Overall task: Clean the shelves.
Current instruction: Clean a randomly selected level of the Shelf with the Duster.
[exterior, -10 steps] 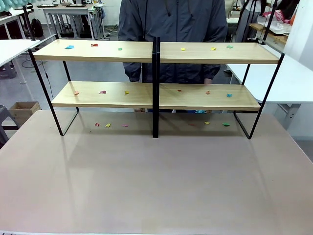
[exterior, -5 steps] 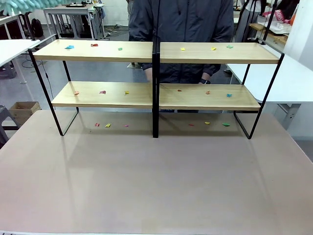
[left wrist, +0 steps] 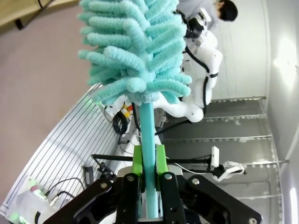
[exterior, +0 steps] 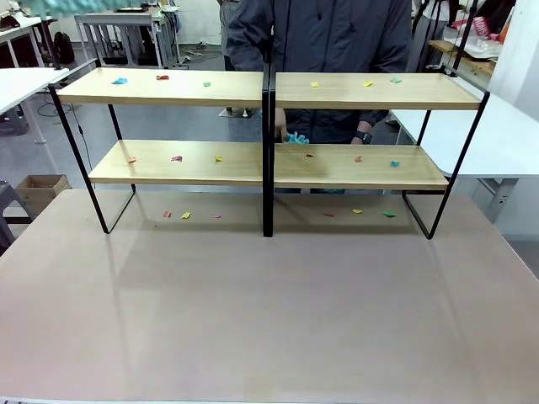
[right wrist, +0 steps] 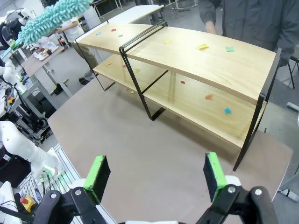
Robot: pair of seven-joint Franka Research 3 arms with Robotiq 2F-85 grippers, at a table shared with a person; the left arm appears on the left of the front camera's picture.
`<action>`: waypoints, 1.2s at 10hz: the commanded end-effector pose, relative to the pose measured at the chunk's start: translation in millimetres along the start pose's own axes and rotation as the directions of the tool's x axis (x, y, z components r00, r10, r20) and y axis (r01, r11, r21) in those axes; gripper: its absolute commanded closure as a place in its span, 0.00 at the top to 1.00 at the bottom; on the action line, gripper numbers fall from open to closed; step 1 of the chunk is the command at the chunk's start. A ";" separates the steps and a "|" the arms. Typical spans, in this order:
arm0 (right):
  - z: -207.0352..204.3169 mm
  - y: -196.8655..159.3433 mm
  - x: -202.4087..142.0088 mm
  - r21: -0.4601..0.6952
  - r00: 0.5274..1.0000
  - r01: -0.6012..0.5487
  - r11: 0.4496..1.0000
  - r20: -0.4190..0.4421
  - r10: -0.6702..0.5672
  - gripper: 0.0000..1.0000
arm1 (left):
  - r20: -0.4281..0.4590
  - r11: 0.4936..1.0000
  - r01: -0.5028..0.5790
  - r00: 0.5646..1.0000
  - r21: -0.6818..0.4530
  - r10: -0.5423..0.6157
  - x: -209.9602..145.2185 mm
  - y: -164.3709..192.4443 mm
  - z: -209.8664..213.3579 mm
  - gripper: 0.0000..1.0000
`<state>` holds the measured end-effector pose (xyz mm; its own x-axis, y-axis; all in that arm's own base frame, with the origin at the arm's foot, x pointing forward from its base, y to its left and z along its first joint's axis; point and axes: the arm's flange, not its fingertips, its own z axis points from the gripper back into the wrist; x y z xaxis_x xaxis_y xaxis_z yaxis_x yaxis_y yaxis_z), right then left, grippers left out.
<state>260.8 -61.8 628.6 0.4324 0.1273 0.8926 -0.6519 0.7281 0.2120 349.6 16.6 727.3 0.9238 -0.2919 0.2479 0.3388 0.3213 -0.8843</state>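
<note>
Scraps (exterior: pixel 176 158) dot shelves (exterior: pixel 168 87) and beige table (exterior: pixel 269 311); left end effector (left wrist: pixel 149 161) clamps duster (left wrist: pixel 135 51), right end effector (right wrist: pixel 156 175) gapes wide.

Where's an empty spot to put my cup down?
The wide table in front of the shelves, up to the near edge, is bare. Both boards, and the table strip under them, are dotted with small coloured scraps; the top board's barest room flanks the centre post.

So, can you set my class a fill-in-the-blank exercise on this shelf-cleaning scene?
1. The left gripper grips the teal duster by its ____.
2. The right gripper has jaws that stand ____.
3. The shelves have ____ tiers of wooden boards.
4. Seen from the front, the person stands ____ the shelves.
Missing words: handle; open; two; behind.
</note>
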 end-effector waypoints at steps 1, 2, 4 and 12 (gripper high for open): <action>-0.7 -0.1 -0.2 0.002 1.000 0.001 1.000 -0.001 -0.001 1.00 | -0.014 0.993 -0.031 0.999 0.111 0.033 34.6 -14.4 -33.9 0.13; -0.7 -0.1 -0.2 0.002 1.000 0.001 1.000 -0.001 -0.001 1.00 | 0.012 0.984 -0.055 0.998 0.170 0.054 51.0 -15.4 -49.6 0.13; -0.7 -0.1 -0.2 0.002 1.000 0.001 1.000 -0.001 -0.001 1.00 | 0.040 0.964 -0.088 0.996 0.253 0.081 78.0 -11.1 -74.1 0.13; -0.7 -0.1 -0.2 0.002 1.000 0.001 1.000 -0.001 -0.001 1.00 | 0.303 0.959 -0.225 0.938 0.170 0.167 -13.0 18.4 29.6 0.13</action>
<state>260.9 -62.0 628.6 0.4327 0.1270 0.8925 -0.6517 0.7281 0.2124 355.2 67.6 723.5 0.9775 0.0387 0.2071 0.1577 0.5175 -0.8410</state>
